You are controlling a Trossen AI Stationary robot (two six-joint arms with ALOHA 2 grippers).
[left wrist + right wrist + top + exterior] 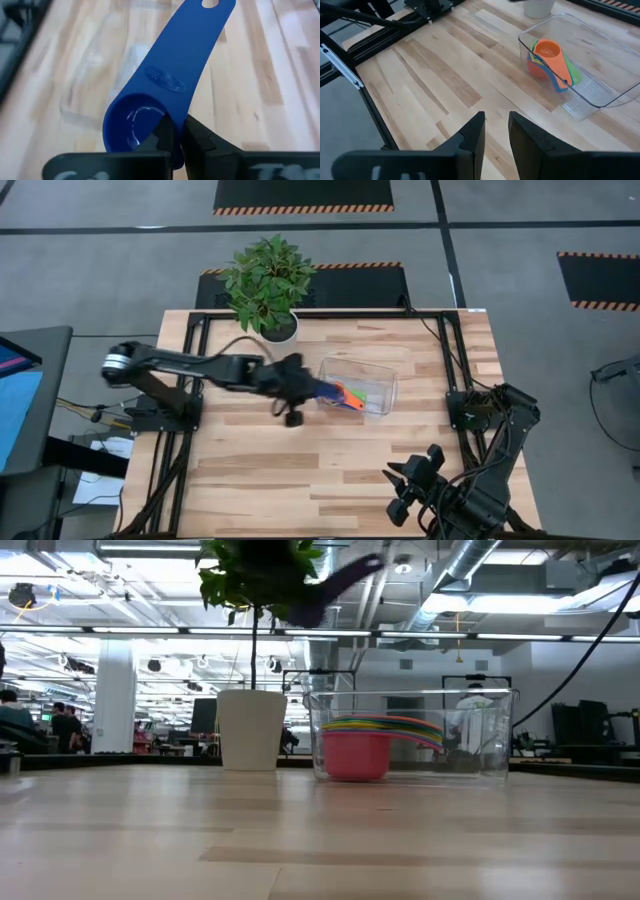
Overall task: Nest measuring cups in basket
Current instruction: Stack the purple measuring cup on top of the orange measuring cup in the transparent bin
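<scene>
From table level the left arm is only a dark blur [335,585] above the basket [500,740]. The nested cups [380,730] hide one another; only rims and the pink bottom one show. On the left wrist camera the blue cup [165,85] blocks part of the table, and its bowl is partly behind the fingers [167,137]. The people [60,725] far back are too small to make out.

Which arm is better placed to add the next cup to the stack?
Left. Its hand is shut on the dark blue plastic measuring cup beside the clear plastic rectangular basket; the right hand is open, far off at the near edge.
</scene>
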